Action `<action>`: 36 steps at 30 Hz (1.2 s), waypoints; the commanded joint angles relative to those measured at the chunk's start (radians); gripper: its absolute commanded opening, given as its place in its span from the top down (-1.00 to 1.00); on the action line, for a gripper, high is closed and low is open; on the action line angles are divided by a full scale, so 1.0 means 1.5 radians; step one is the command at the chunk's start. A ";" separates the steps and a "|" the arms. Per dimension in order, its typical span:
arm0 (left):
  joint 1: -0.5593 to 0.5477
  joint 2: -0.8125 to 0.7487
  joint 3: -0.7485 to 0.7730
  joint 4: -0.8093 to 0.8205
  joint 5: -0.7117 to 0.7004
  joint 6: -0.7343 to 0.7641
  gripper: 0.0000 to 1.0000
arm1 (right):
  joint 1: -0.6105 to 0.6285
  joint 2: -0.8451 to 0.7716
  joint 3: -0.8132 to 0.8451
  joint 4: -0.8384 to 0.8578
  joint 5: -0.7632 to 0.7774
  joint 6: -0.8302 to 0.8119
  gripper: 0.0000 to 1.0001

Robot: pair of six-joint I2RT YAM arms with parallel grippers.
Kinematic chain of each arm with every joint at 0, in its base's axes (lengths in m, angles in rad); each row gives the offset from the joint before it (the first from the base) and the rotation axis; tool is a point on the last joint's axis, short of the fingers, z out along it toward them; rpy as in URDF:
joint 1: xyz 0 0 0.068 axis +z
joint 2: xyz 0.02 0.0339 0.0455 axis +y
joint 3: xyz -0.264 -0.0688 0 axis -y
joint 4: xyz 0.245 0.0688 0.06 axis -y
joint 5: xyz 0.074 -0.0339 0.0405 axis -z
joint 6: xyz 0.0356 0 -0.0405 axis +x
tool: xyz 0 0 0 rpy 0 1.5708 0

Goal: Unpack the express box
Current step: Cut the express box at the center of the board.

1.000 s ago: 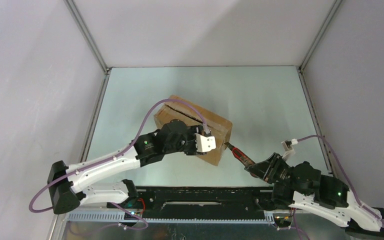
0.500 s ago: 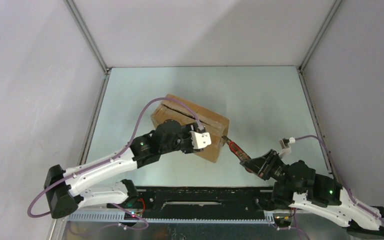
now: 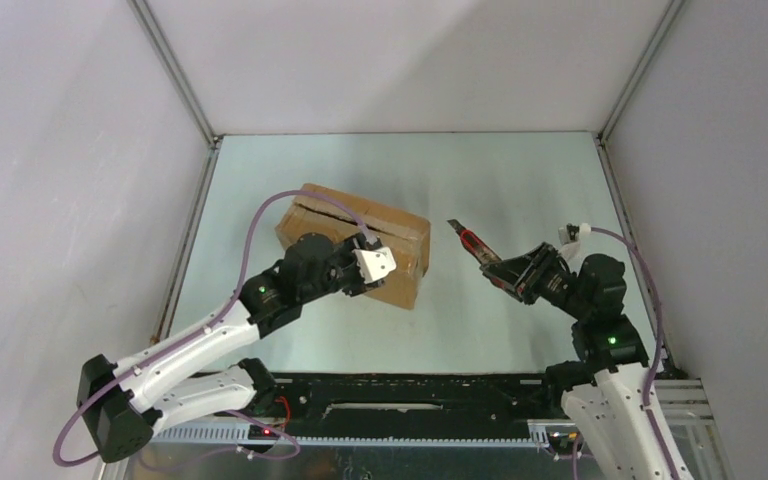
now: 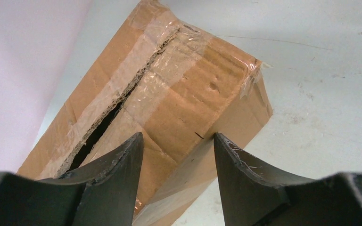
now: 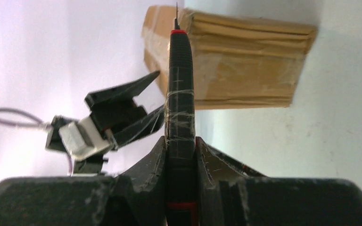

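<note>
Item: brown corrugated cardboard express box [image 3: 355, 240], oblong, lying askew on pale green worktop [image 3: 520, 180], left of middle, nearer left edge than right.
Clear tape [image 4: 169, 80] running along top seam; seam gaping as dark slit.
Left pincer [image 4: 175, 160]: fingers standing apart, hovering at box's near long side; contact with box not discernible.
Right pincer [image 5: 180, 141]: clamping slim red-and-black utility knife [image 5: 180, 94], blade pointing toward box's right end, staying clear of it.
</note>
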 commanded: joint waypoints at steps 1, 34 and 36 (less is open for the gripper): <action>0.010 0.014 0.025 -0.044 0.040 -0.035 -0.19 | -0.072 0.002 -0.029 0.113 -0.295 -0.028 1.00; 0.011 0.030 0.053 -0.061 0.079 -0.031 -0.17 | -0.063 -0.008 -0.160 0.250 -0.323 0.079 1.00; 0.011 0.028 0.051 -0.059 0.080 -0.031 -0.17 | -0.079 -0.013 -0.160 0.231 -0.326 0.075 1.00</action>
